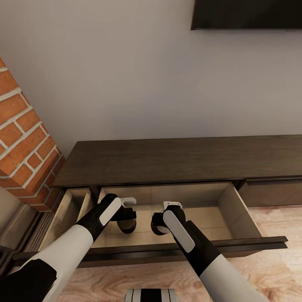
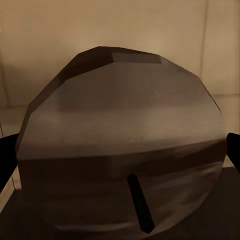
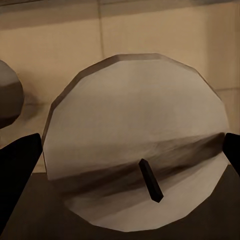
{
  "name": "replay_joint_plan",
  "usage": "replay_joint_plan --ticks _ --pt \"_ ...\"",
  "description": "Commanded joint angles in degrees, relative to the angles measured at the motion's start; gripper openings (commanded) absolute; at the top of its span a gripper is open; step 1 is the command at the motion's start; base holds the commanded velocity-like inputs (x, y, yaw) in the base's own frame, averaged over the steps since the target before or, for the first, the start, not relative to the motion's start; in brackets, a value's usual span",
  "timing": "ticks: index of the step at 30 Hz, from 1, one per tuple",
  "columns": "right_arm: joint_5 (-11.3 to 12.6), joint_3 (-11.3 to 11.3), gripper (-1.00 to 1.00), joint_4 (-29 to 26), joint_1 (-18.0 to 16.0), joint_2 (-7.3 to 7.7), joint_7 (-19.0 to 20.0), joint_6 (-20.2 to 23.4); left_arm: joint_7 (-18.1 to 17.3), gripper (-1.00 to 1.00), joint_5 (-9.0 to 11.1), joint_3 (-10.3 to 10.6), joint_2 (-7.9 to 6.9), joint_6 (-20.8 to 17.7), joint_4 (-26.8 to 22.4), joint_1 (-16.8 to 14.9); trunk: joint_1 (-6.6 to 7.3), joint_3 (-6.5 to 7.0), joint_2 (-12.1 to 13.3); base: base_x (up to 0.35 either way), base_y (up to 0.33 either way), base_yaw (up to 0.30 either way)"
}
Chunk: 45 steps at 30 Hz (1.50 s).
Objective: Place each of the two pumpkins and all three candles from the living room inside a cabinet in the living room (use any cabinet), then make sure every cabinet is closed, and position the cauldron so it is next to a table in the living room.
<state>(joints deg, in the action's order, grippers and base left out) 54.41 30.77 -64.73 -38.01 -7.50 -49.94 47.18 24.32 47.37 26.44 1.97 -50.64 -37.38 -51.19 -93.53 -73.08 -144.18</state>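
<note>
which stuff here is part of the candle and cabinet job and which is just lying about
Part of the job:
- stubby brown candle held in the left gripper
- tan candle in the right gripper
- long dark brown wooden cabinet, its wide pale-lined drawer pulled open

Just there:
- red brick column
- black wall screen
- pale wood floor

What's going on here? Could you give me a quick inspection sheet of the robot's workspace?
Surface: cabinet top bare; wide drawer pulled open, narrower one beside it also open.
Job's things: left candle and right candle, each between a gripper's fingers, over the wide drawer's beige inside.
Clutter: nothing seen.
Grippers: left gripper shut on its candle; right gripper shut on the other.
Cables: nothing seen.
Surroundings: brick column at left, dark screen on the wall, wood floor.
</note>
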Motion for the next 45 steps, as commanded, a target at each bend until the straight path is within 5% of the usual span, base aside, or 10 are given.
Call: replay_joint_plan --ticks 1,19,28,45 --pt "0.52 0.08 -1.00 -0.05 -0.05 0.01 -0.58 0.07 0.39 -1.00 0.52 0.19 -0.03 0.03 -0.06 -0.04 0.01 -0.05 -0.02 0.000 0.000 0.000" --pt "0.22 0.08 -1.00 0.75 -0.08 0.01 -0.60 -0.03 0.75 -1.00 0.53 0.27 -0.12 1.50 -0.07 0.04 0.01 -0.05 -0.02 0.000 0.000 0.000" --pt "-3.87 0.01 -1.00 1.56 -0.13 -0.21 -1.18 -0.15 0.89 -1.00 0.53 0.28 -0.12 1.51 0.00 0.04 0.01 -0.05 -0.02 0.000 0.000 0.000" --pt "-4.58 0.04 -1.00 2.79 -0.17 -0.24 -1.30 -0.29 0.91 -1.00 0.53 0.30 -0.12 1.51 0.01 0.04 0.01 -0.05 -0.02 0.000 0.000 0.000"
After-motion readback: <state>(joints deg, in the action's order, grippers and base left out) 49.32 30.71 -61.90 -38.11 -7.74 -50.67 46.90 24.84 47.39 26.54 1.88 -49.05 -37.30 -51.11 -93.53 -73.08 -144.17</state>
